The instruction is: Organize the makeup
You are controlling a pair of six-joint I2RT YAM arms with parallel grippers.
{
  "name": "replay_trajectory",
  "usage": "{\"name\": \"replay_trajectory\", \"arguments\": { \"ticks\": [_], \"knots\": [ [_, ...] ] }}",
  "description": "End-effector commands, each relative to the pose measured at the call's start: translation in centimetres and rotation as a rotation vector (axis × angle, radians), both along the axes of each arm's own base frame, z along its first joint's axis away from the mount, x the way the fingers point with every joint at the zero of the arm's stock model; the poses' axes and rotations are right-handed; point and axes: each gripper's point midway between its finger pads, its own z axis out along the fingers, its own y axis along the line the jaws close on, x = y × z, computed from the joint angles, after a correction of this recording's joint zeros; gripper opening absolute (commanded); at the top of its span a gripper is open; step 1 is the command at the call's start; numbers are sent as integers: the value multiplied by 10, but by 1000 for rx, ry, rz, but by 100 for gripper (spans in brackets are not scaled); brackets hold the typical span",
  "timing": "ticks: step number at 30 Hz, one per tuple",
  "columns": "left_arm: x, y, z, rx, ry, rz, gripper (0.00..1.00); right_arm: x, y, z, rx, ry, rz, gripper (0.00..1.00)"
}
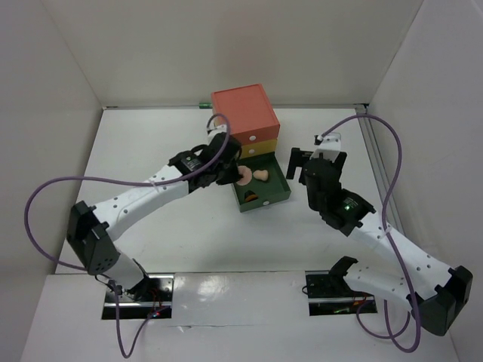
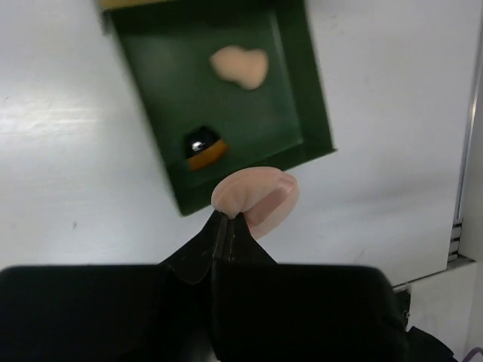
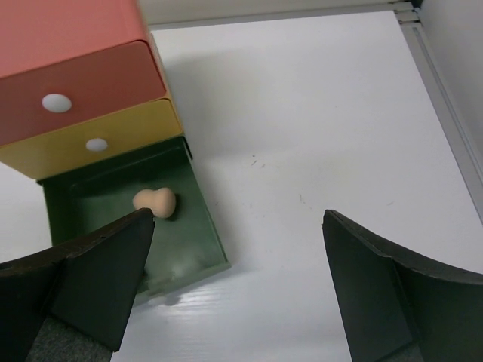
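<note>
Left fingers (image 2: 198,255) pinch tight on the peach puff (image 2: 256,197), over the front edge of the green drawer (image 2: 311,113). Inside lies the sponge (image 2: 240,66). The left wrist view adds a black-and-orange item (image 2: 204,147), perhaps a compact, hidden from the right wrist view. Right fingers (image 3: 106,264) gape wide, empty.

White table (image 1: 189,241), walls on three sides. Directly on it: one drawer box (image 1: 243,111), at 12 o'clock from table centre, near the far edge. Its orange drawer (image 3: 75,102) and yellow drawer (image 3: 98,143) are closed. Bottom green drawer (image 1: 266,205) is pulled out toward 6 o'clock, reaching table centre.
</note>
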Motion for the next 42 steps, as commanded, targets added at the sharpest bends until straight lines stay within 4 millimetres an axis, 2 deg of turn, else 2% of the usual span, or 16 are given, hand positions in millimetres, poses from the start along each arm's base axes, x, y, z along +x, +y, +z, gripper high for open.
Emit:
{"name": "replay_trajectory", "arguments": {
  "ticks": [1,3,4,8,10,12,17,24,26,30,32,33,36,37,38,42],
  "knots": [
    [15,-32,8,59,-52,-111,0,-8,-21,-6,13,6,-92,100],
    [21,-50,-9,84,-22,-157,0,-10,-24,-5,18,4,-102,100],
    [24,-60,-4,73,-33,-167,0,-10,-24,-5,18,4,-103,100],
    [32,-79,-21,75,9,-193,0,-13,-28,-11,1,26,-114,100],
    [34,-86,-22,76,8,-229,16,-13,-28,-11,0,26,-114,100],
    [34,-93,-17,71,-6,-246,43,-15,-27,-16,-3,47,-104,100],
    [36,-93,16,60,-87,-261,75,-19,-25,-23,1,78,-92,100],
    [30,-69,84,29,-225,-236,100,-32,-16,-50,32,166,-24,100],
    [27,-54,112,28,-294,-214,100,-35,-9,-61,47,205,4,100],
    [38,-19,138,56,-350,-103,100,-40,3,-96,41,295,63,97],
    [49,-6,138,41,-337,-71,100,-41,21,-109,64,328,147,93],
    [66,8,134,41,-322,-33,100,-37,29,-113,81,327,169,88],
    [93,19,132,25,-310,-9,100,-39,44,-135,102,369,232,67],
    [106,27,138,22,-322,8,100,-33,52,-139,112,357,255,54],
    [119,22,122,33,-290,-7,100,-35,54,-150,103,370,277,50],
    [158,23,98,28,-242,-3,100,-27,73,-171,100,360,354,38]
  ]
}}
